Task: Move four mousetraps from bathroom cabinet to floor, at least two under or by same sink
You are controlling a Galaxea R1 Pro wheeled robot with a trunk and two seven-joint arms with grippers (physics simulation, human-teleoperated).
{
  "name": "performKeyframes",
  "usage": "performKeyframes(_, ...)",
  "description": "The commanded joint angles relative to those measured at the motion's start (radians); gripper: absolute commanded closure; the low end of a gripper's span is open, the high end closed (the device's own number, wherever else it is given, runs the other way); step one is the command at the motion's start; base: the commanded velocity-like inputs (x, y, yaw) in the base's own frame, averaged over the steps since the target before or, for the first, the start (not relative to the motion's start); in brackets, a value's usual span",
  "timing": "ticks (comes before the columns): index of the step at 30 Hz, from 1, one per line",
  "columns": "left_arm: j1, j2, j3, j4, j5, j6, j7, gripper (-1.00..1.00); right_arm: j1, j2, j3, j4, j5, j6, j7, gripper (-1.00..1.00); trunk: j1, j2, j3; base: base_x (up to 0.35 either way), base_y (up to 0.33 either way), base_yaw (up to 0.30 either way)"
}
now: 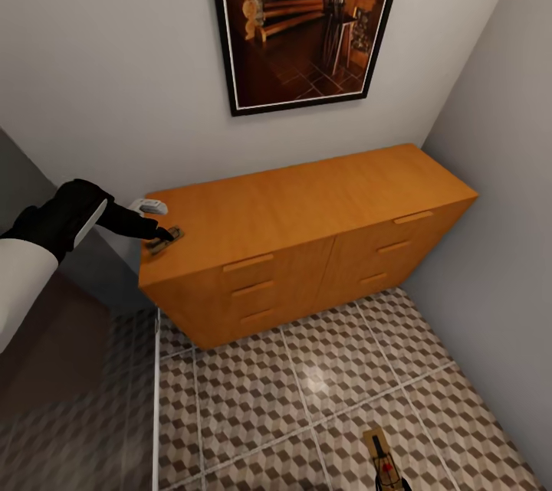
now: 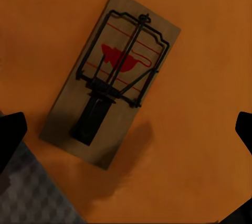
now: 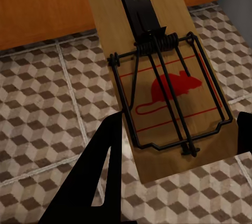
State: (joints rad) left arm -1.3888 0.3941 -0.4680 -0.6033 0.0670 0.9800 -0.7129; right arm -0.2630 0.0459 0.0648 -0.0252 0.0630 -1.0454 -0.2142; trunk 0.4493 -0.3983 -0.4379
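The left gripper (image 1: 162, 234) hovers with jaws open directly over a trap (image 2: 111, 80) at the cabinet's (image 1: 307, 207) near-left corner, its long axis slanting between them, while the right jaws grip another trap (image 3: 160, 74).

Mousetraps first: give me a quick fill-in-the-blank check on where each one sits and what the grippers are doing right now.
1. The left gripper hovers over a mousetrap lying on top of the ____.
2. The right gripper is closed on a second mousetrap, held above the patterned ____.
3. The printed mouse on that held trap is coloured ____.
4. On the wall above the cabinet hangs a framed ____.

Missing words: cabinet; floor; red; picture
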Motion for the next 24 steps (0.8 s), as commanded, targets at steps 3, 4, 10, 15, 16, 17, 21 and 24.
performKeyframes(3,-0.001,0.002,-0.006,0.0,0.007,0.001,0.001,-1.0,-0.001,0.001,0.006,0.001,0.005,-0.002,-0.01,1.0,0.001,-0.002,-0.002,0.045,0.0,0.0)
performKeyframes(4,-0.001,0.002,-0.006,0.002,0.007,0.001,0.001,-1.0,-0.001,0.001,0.006,0.001,0.005,-0.002,-0.01,1.0,0.001,-0.002,-0.002,0.014,0.0,0.0)
performKeyframes(10,-0.001,0.002,-0.006,0.004,0.007,-0.001,0.001,-1.0,-0.001,0.002,0.006,0.002,0.005,-0.002,-0.01,1.0,0.001,-0.002,-0.002,0.005,0.0,0.0)
performKeyframes(15,-0.001,0.002,-0.006,0.005,0.007,-0.001,0.001,-1.0,-0.001,0.002,0.006,0.002,0.005,-0.002,-0.01,1.0,0.001,-0.002,-0.002,0.0,0.0,0.0)
performKeyframes(16,-0.001,0.002,-0.006,0.006,0.007,-0.001,0.001,-1.0,-0.001,0.002,0.006,0.001,0.005,-0.002,-0.01,1.0,0.001,-0.002,-0.002,0.005,0.0,0.0)
performKeyframes(17,-0.001,0.002,-0.006,0.006,0.007,-0.001,0.001,-1.0,-0.001,0.002,0.006,0.001,0.005,-0.002,-0.01,1.0,0.001,-0.002,-0.002,0.014,0.0,0.0)
performKeyframes(21,-0.001,0.002,-0.006,0.006,0.007,-0.001,0.001,-1.0,-0.001,0.002,0.006,0.001,0.005,-0.002,-0.01,1.0,0.001,-0.002,-0.002,0.08,0.0,0.0)
performKeyframes(24,-0.001,0.002,-0.006,0.007,0.007,-0.001,0.001,-1.0,-0.001,0.002,0.006,0.002,0.005,-0.002,-0.01,1.0,0.001,-0.002,-0.002,0.054,0.0,0.0)
